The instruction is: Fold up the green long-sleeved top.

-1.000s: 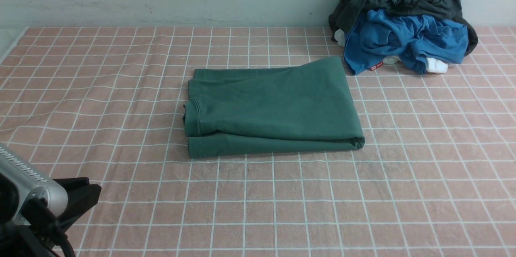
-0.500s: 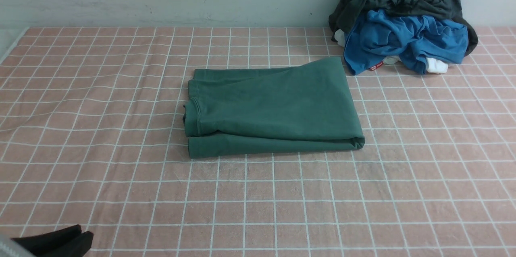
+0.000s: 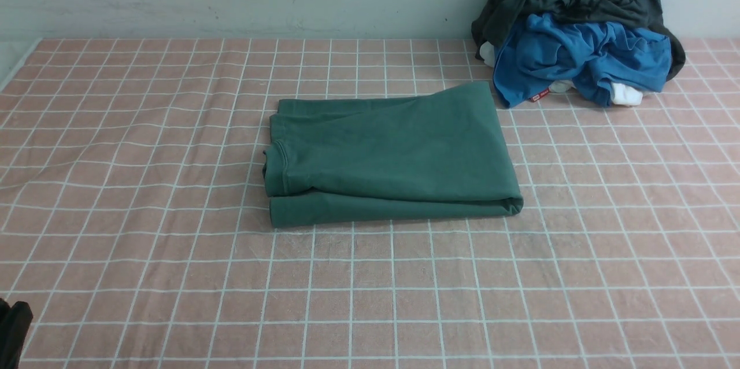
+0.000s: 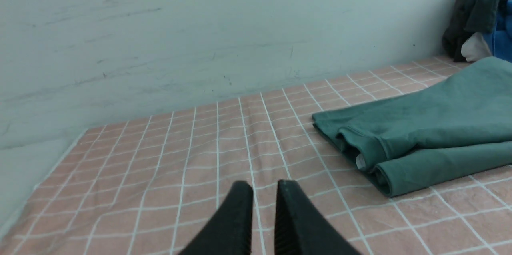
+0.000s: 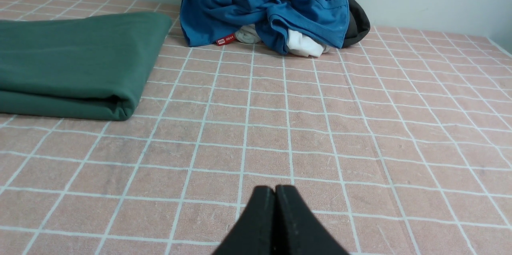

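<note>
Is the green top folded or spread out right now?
Folded: the green top lies as a compact bundle, its layers stacked along the near edge.

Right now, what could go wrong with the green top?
Its layers don't line up along the left edge of the green top, so another fold might come out crooked. Its far right corner lies close to the blue garment, so a pincer reaching there could snag that too.

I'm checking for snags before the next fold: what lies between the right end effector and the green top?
Just bare checkered cloth between the end effector and the top, in the right wrist view.
</note>
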Action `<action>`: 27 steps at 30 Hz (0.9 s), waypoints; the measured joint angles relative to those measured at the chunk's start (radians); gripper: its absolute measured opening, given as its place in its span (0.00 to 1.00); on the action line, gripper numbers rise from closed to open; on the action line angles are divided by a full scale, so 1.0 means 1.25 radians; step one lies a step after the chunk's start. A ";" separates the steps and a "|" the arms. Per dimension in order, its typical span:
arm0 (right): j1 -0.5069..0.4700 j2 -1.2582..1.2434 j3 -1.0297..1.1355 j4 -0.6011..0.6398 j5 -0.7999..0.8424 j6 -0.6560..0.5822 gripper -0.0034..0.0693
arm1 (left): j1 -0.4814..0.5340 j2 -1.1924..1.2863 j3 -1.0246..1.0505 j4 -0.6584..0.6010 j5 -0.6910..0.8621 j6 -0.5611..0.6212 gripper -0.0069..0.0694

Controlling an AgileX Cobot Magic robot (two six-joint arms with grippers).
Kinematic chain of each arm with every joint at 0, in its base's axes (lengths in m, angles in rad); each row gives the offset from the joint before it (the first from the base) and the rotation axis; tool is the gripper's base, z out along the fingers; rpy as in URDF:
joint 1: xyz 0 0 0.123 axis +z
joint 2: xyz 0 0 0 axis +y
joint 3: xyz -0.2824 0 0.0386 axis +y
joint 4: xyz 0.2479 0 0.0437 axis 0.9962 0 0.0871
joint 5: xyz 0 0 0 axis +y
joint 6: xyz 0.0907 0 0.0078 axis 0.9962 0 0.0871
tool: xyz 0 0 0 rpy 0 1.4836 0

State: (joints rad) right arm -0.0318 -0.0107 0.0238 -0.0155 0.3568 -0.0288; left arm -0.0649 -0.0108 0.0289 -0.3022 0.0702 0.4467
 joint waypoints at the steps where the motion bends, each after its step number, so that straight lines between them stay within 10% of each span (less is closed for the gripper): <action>1: 0.000 0.000 0.000 0.000 0.000 0.000 0.03 | 0.005 0.000 0.000 0.013 0.020 -0.029 0.19; 8: 0.000 0.000 0.000 0.000 0.000 0.000 0.03 | 0.020 0.000 -0.004 0.178 0.220 -0.297 0.19; 27: 0.000 0.000 0.000 0.000 0.000 0.000 0.03 | 0.020 0.000 -0.006 0.175 0.233 -0.256 0.19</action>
State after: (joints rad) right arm -0.0318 -0.0107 0.0238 -0.0159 0.3568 -0.0288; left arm -0.0404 -0.0108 0.0214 -0.0834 0.3615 0.1271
